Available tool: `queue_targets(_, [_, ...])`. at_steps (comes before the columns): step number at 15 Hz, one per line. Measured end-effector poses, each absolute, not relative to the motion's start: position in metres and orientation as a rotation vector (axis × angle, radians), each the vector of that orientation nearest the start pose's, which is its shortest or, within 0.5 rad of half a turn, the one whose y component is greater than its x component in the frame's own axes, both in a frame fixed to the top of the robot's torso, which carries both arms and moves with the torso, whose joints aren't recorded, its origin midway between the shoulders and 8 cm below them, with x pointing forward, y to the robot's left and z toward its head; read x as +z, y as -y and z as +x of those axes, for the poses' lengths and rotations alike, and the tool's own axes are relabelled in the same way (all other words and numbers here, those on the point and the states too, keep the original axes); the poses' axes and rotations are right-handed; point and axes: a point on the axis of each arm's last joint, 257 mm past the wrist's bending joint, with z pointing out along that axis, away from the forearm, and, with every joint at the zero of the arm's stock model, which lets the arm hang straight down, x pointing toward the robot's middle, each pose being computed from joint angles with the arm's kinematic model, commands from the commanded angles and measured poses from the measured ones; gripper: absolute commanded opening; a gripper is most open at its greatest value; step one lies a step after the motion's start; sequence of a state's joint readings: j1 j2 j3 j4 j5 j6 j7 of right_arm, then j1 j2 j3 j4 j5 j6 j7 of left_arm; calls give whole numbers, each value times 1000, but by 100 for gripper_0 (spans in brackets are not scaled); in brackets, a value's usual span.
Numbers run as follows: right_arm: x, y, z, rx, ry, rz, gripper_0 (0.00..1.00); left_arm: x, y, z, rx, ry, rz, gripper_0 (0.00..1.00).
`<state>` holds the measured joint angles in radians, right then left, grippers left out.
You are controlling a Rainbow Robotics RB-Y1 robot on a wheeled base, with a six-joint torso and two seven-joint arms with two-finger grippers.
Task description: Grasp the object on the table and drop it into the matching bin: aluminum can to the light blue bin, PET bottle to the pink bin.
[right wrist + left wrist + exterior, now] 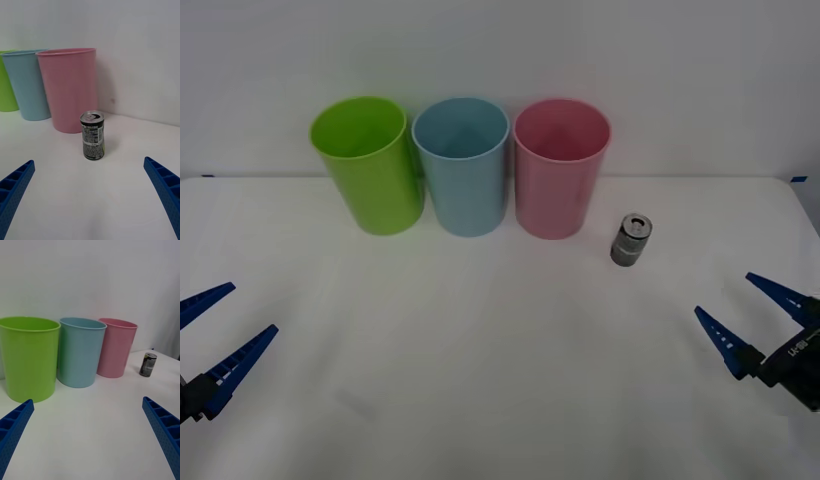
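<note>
Both pincers, right [758,312] and left [208,340], are held apart and empty, the small dark grey aluminium can [631,239] left upright on the white bench [500,380], not yet grasped or dropped into the tall light blue plastic bin [464,170].

Can label [93,140] print too small to read; lime bin [6,84] edge-cropped.

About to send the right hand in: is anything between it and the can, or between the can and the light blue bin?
Nothing visible blocks the open right hand from the can. The pink bin stands between the can and the light blue bin.
</note>
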<state>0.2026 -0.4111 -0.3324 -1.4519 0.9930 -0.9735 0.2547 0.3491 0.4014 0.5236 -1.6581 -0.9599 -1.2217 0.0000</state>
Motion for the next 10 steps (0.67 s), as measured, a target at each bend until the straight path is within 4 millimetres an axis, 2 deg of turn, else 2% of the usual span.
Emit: queue_targets(10, [-260, 299, 471, 343, -1569, -431, 100, -169, -330, 342, -567, -1441, 465, 100])
